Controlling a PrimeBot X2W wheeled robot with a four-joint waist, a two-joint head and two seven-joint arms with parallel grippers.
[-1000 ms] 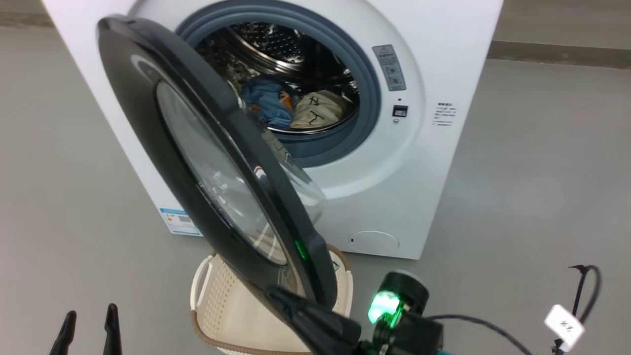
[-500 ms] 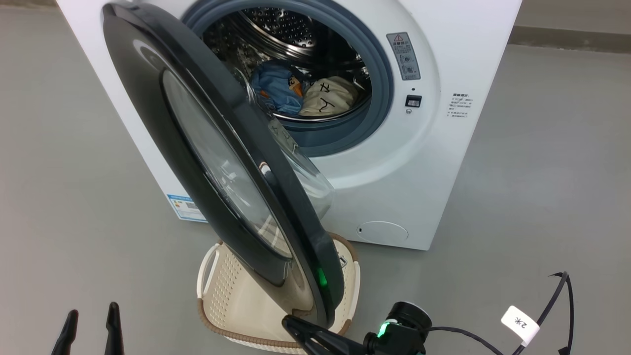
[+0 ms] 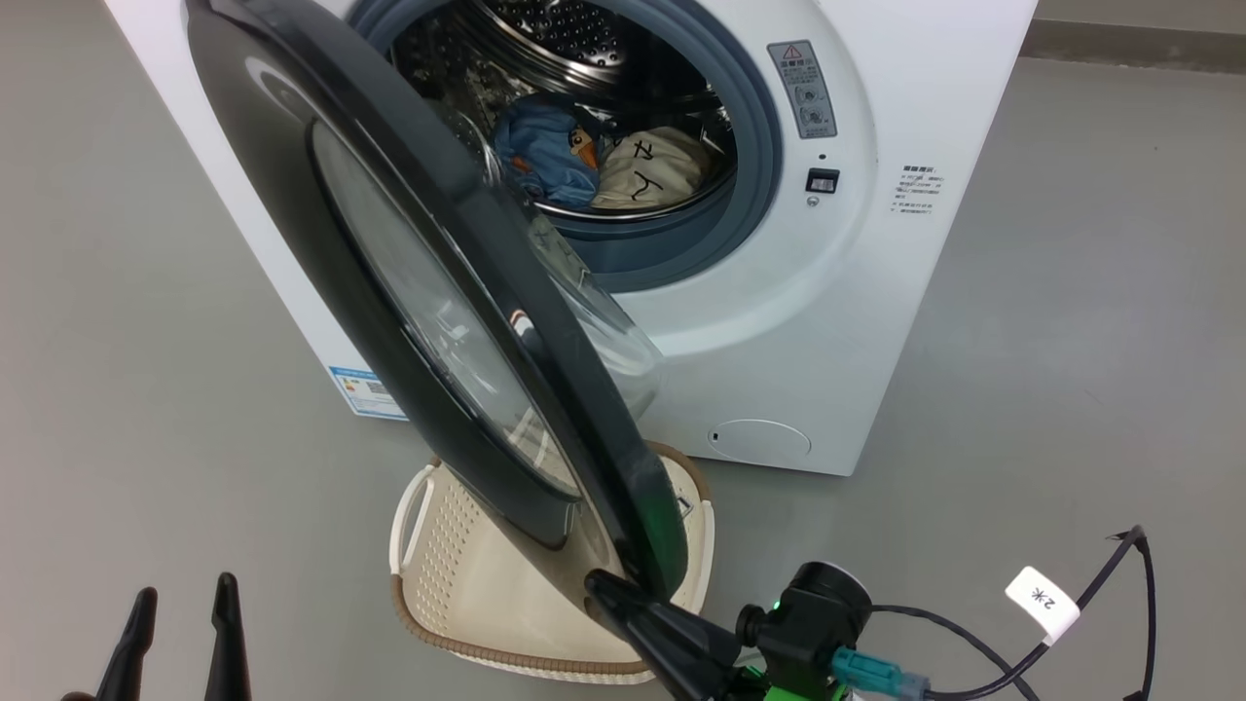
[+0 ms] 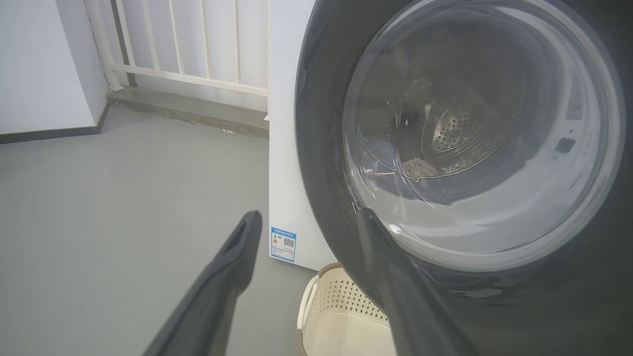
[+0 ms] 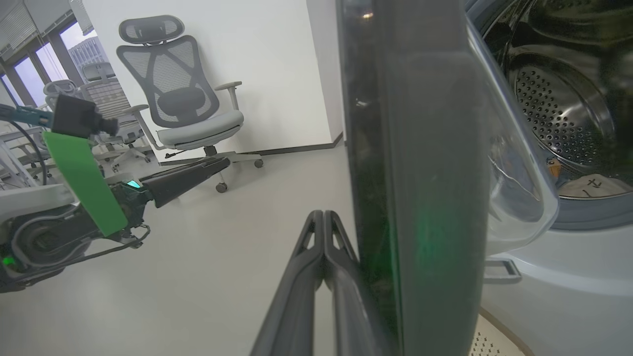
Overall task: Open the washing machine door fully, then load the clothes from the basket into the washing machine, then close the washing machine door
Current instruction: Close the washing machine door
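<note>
The white washing machine stands with its black-rimmed door about half open. A light blue garment and a cream one with black marks lie in the steel drum. The cream basket sits on the floor under the door; the part of its bottom that shows is bare. My right gripper is shut, its tips against the outer face of the door at its low free edge, as the right wrist view shows. My left gripper hangs open at the lower left, apart from the door.
Grey floor surrounds the washer. A black cable with a white tag trails at the lower right. An office chair stands by the white wall behind, and a white railing runs left of the washer. The basket lies beside my open left fingers.
The head camera has shifted, so the whole scene slid slightly. My shut right gripper stays at the door's low edge, its tip a little further right. The left gripper has not moved.
</note>
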